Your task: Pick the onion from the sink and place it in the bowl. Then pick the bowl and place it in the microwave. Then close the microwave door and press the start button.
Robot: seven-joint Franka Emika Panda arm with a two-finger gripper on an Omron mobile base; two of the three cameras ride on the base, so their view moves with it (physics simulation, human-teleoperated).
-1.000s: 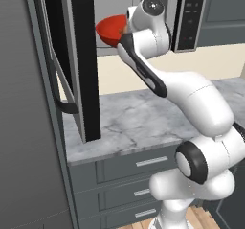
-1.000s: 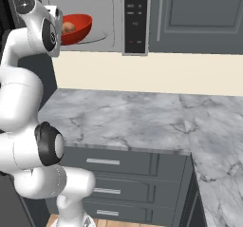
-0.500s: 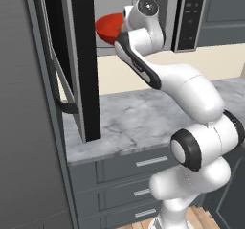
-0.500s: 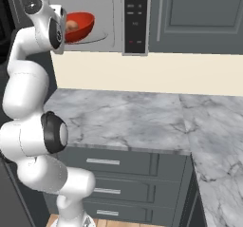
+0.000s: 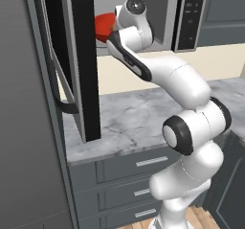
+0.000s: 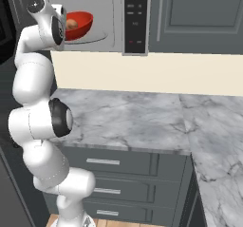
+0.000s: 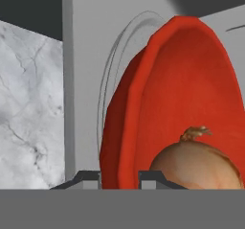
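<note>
The red bowl (image 7: 182, 79) is inside the open microwave (image 6: 102, 12), over its round turntable. The tan onion (image 7: 196, 163) lies in the bowl (image 6: 80, 24), and the onion (image 6: 71, 25) also peeks over the rim from the right base view. My gripper (image 7: 119, 177) is shut on the bowl's near rim, one dark fingertip (image 7: 88, 177) outside the wall and the other inside. From the left base view the bowl (image 5: 103, 26) shows just past the door's edge, with the hand in front of it. Whether the bowl rests on the turntable I cannot tell.
The microwave door (image 5: 79, 65) stands wide open to the left, its curved dark handle (image 5: 62, 91) sticking out. The dark button panel (image 6: 135, 17) is to the right of the cavity. A grey marble counter (image 6: 133, 117) runs below, over drawers.
The arm's elbow and lower links have swung up and closer to the microwave. The bowl, still gripped, has moved deeper into the microwave.
</note>
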